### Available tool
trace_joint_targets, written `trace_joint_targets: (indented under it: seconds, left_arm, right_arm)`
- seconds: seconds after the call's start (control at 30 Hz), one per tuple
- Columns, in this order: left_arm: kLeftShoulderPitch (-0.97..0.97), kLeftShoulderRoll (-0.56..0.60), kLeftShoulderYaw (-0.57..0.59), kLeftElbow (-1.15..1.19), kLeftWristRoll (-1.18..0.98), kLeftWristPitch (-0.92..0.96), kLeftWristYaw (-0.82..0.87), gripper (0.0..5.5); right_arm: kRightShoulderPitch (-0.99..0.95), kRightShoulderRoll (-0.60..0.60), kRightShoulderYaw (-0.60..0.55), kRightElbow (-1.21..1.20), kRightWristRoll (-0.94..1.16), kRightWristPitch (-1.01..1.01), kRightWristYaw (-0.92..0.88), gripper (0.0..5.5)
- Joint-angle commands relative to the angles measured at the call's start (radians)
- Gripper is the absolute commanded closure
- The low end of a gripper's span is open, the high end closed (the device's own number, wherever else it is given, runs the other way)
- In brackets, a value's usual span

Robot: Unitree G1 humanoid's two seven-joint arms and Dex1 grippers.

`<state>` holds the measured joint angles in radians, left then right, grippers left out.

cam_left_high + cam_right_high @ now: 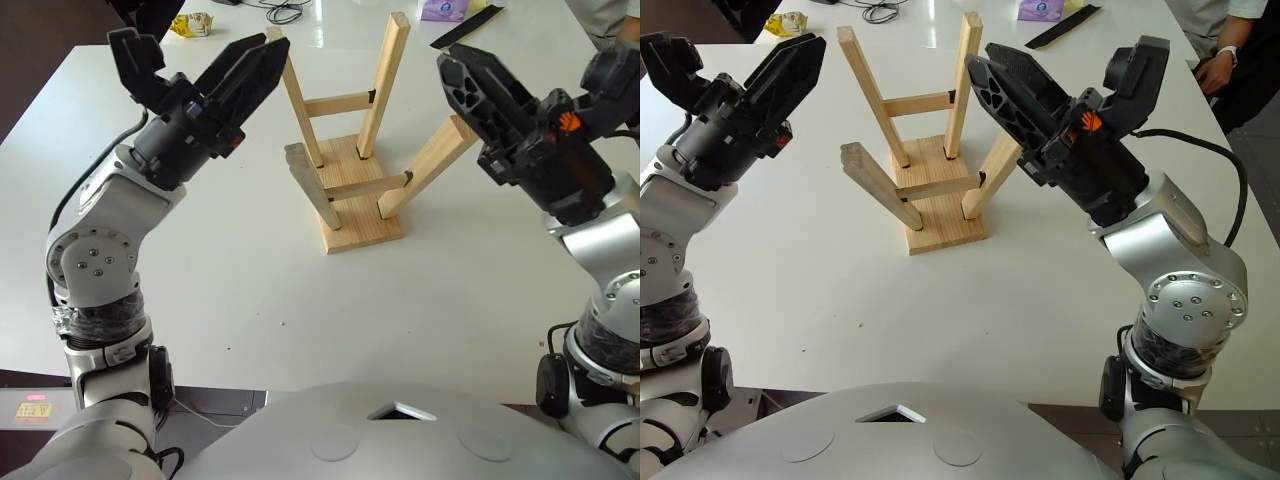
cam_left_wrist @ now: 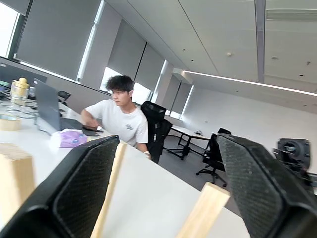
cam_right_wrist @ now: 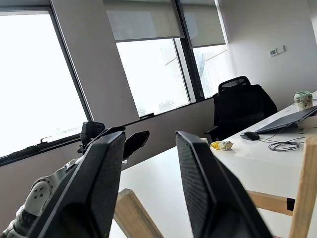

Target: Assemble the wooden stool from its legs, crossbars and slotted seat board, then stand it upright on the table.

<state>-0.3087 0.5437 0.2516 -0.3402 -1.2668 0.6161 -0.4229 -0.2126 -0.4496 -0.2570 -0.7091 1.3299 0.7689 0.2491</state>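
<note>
- Stool (image 1: 350, 170) looks fully joined but upside down: seat board (image 1: 365, 232) flat on table (image 1: 250, 300), legs (image 1: 385, 80) pointing up and splaying outward, crossbars (image 1: 338, 103) level between pairs.
- Step in hand, my read: flipping it upright, not yet done.
- Left gripper (image 1: 200, 45) hovers left of stool, fingers spread wide, empty.
- Right gripper (image 1: 1062, 55) right of stool, close beside its legs, also spread, empty.
- Next move likely needs both claws clamping opposite legs, then rotating the frame feet-down.

Right end effector (image 3: 150, 148) has its fingers (image 3: 99, 188) spread wide, stool legs (image 3: 132, 214) poking up just beyond, over the white tabletop (image 3: 237, 168).
</note>
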Motion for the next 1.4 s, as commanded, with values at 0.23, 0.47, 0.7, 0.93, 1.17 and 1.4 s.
trace_joint_targets:
  seconds: [0.23,0.47,0.7,0.93,1.17,1.4]
  left_arm:
    - [0.119,0.026,-0.369,0.149,0.707,-0.421,-0.387,1.82]
    - [0.114,-0.076,-0.416,0.272,0.818,-0.534,-0.430,1.82]
    - [0.145,-0.166,-0.503,0.180,0.855,-0.510,-0.407,1.82]
    - [0.135,-0.216,-0.520,0.183,0.899,-0.491,-0.372,1.82]
    - [0.095,-0.234,-0.469,0.080,0.828,-0.367,-0.330,1.82]
    - [0.015,-0.187,-0.326,-0.127,0.569,-0.117,-0.282,1.82]
  right_arm:
    - [0.278,-0.281,0.111,-0.029,-0.218,-0.011,0.483,3.61]
    - [0.295,-0.454,0.423,0.309,-0.885,-0.327,0.666,3.61]
    - [0.148,-0.365,0.538,0.613,-1.220,-0.494,0.559,3.61]
    - [0.058,-0.248,0.517,0.717,-1.283,-0.524,0.487,3.61]
    - [0.008,-0.187,0.495,0.822,-1.324,-0.555,0.441,3.61]
    - [-0.021,-0.129,0.460,0.915,-1.363,-0.588,0.361,3.61]
